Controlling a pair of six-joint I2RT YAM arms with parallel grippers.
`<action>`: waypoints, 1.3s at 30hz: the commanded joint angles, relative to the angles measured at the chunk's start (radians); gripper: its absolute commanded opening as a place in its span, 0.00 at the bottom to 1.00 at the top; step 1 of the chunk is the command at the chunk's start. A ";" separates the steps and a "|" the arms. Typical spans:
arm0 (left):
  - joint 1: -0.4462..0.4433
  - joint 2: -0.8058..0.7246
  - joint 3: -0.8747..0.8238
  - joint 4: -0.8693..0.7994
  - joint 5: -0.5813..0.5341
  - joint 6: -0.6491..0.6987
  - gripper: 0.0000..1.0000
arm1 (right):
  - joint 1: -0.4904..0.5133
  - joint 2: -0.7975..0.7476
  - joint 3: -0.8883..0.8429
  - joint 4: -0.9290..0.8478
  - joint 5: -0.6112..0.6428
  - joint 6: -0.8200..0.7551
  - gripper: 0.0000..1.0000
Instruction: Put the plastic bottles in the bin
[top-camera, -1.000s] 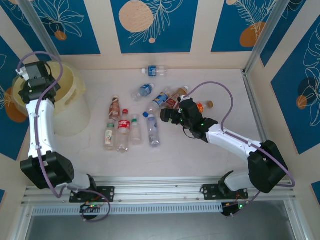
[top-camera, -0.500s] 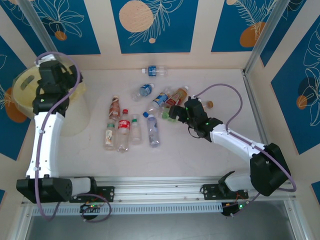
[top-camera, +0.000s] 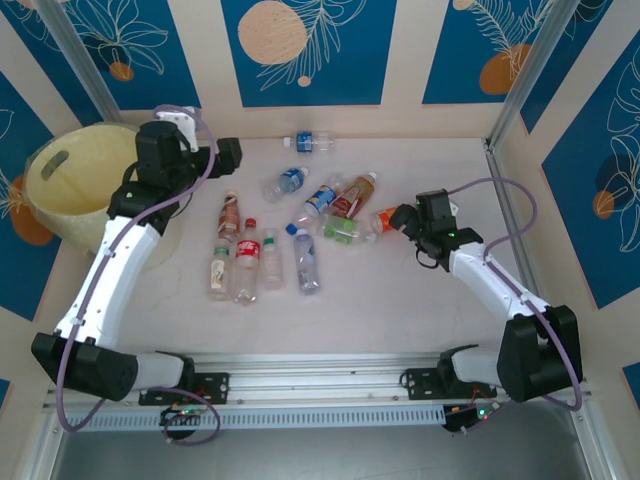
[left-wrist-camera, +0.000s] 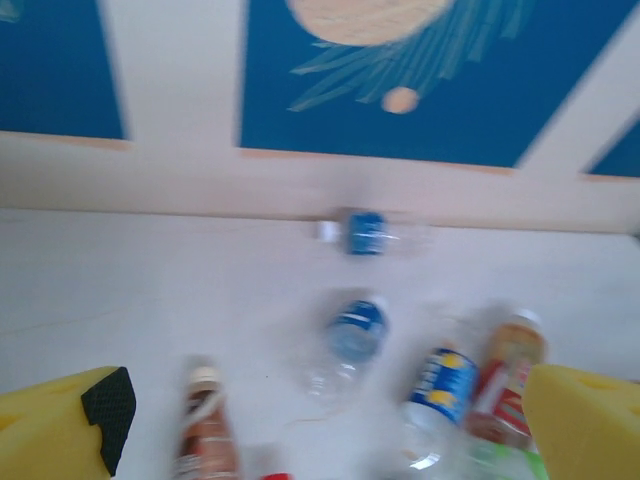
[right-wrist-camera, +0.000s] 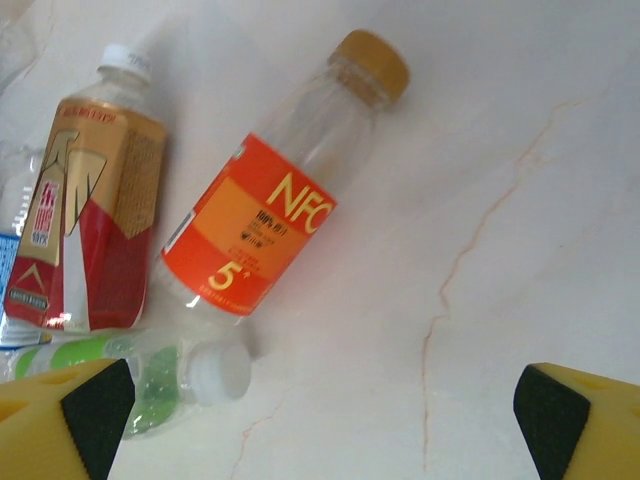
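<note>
- Pale-yellow bin (top-camera: 70, 200) stands far left; left gripper (top-camera: 228, 156) near it, jaws spread, empty.
- Right gripper (top-camera: 402, 218), jaws spread, hovers over orange-labelled bottle (right-wrist-camera: 265, 235).

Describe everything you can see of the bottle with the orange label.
The orange-label bottle is clear plastic, apparently empty, with a tan cap and an orange wrap reading NFC and 5. It lies on its side on the pale table. A red-and-gold bottle lies close alongside; a green-label bottle has its white cap by the orange one's base.
</note>
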 joint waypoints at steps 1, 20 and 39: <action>-0.026 -0.028 -0.100 0.158 0.222 -0.126 1.00 | -0.059 -0.018 0.021 0.009 -0.077 0.017 1.00; -0.128 -0.122 -0.355 0.219 0.188 -0.082 1.00 | -0.179 0.440 0.316 0.019 -0.212 0.232 0.99; -0.127 -0.146 -0.394 0.199 0.110 -0.075 1.00 | -0.180 0.754 0.546 -0.060 -0.253 0.238 0.86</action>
